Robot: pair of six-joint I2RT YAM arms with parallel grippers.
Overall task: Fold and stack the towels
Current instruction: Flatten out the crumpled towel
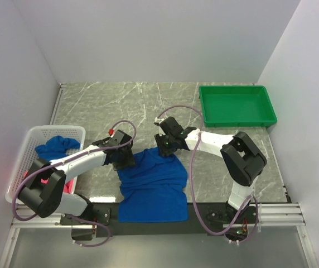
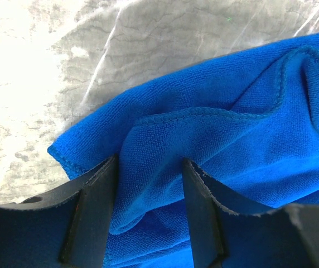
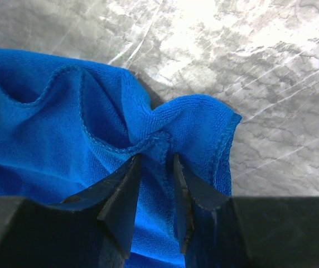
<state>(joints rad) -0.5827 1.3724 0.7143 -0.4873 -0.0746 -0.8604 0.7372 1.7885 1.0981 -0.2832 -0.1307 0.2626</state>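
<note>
One royal blue towel (image 1: 154, 190) lies rumpled on the marble table, its near edge hanging over the front. My left gripper (image 1: 127, 162) is at its far left corner. In the left wrist view the towel (image 2: 232, 95) bunches up between the fingers of that gripper (image 2: 149, 161), whose jaws stand wide apart. My right gripper (image 1: 165, 149) is at the far right corner. Its jaws (image 3: 156, 157) are slightly apart, with a raised fold of the towel's (image 3: 48, 111) hem between them. A second blue towel (image 1: 53, 148) and a pink-red towel (image 1: 43, 182) lie in the basket.
The white lattice basket (image 1: 59, 131) stands at the left, beside my left arm. A green tray (image 1: 237, 121) sits at the back right. White walls close in the table on three sides.
</note>
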